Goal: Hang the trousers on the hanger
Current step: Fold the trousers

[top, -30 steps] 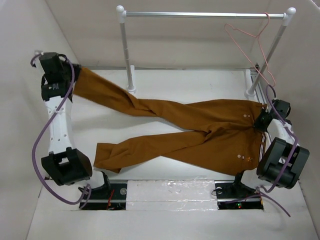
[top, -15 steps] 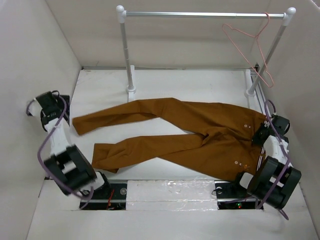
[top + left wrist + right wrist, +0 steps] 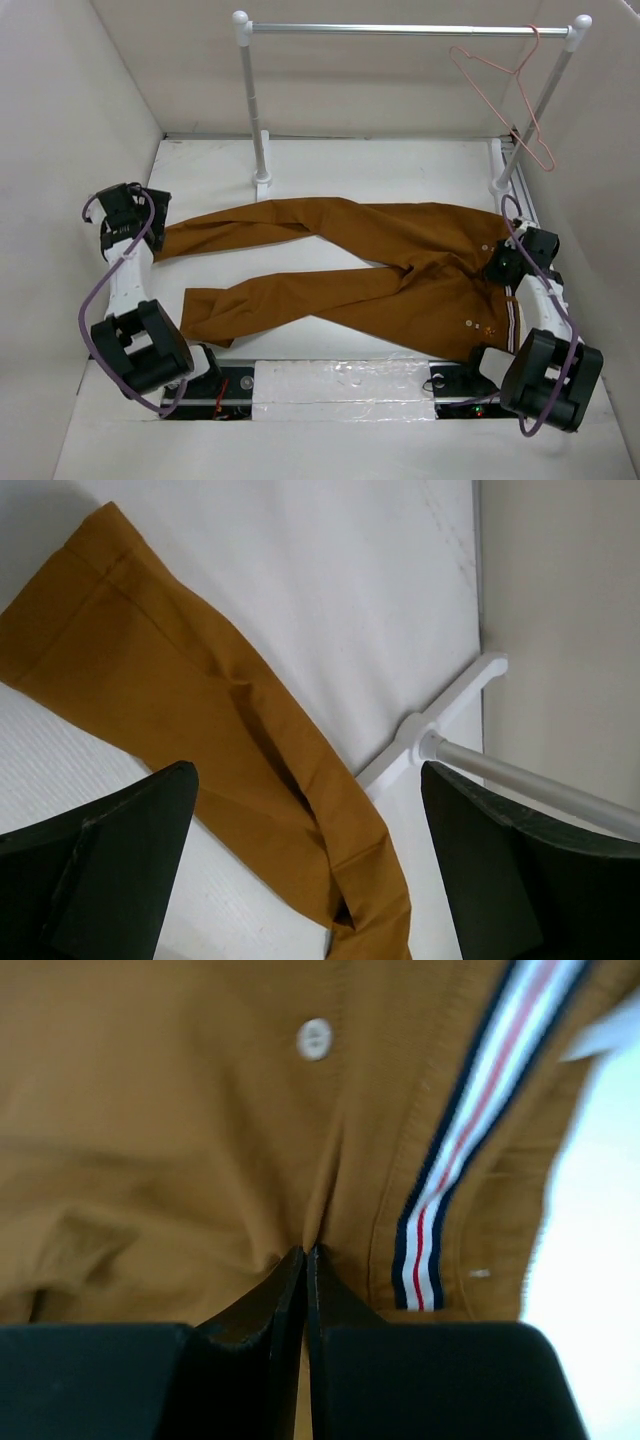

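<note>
Trousers [image 3: 370,270] lie flat on the white surface [image 3: 380,170], legs spread toward my left and waist at my right. My right tool [image 3: 308,1253] is pinched tight on a fold of the soft rust-brown weave beside the striped waistband lining, I judge to anchor the waist for lifting. My left tool [image 3: 308,770] gapes wide above a leg's hemmed end, holding nothing. The thin pink wire hanger [image 3: 505,95] hangs from the silver rail [image 3: 400,30], well apart.

The trousers [image 3: 400,260] across the table [image 3: 380,170], legs leftward, waist rightward; behind them, hanger [image 3: 519,72] on the rail's [image 3: 400,30] right end.
</note>
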`<state>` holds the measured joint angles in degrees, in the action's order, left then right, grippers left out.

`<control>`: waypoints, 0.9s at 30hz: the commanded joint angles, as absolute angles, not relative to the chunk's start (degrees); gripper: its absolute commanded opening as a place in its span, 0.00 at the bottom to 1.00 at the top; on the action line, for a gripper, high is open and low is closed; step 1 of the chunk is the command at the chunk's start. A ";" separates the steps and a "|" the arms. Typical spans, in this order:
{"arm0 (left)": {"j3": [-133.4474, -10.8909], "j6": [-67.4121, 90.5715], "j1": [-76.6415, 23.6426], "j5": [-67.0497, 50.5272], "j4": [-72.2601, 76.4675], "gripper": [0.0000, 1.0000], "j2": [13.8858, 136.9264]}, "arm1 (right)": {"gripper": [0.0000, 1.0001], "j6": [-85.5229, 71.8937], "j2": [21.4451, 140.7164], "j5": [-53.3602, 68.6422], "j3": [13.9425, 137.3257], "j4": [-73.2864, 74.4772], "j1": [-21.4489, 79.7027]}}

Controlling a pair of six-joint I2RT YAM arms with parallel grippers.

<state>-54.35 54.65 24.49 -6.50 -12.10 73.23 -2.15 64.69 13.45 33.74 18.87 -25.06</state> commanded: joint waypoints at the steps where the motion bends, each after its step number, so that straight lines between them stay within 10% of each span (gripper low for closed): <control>1: -56.14 55.72 24.87 -7.82 -10.29 0.90 78.64 | 0.08 -0.71 60.31 19.85 30.33 18.01 -20.49; 27: -77.17 53.53 20.83 7.38 -25.05 0.53 106.61 | 0.04 7.47 59.06 21.88 29.88 23.20 -18.37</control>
<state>-75.59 54.54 21.43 4.97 -22.31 107.22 6.70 59.86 19.16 29.02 20.34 -19.07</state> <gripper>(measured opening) 0.544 0.045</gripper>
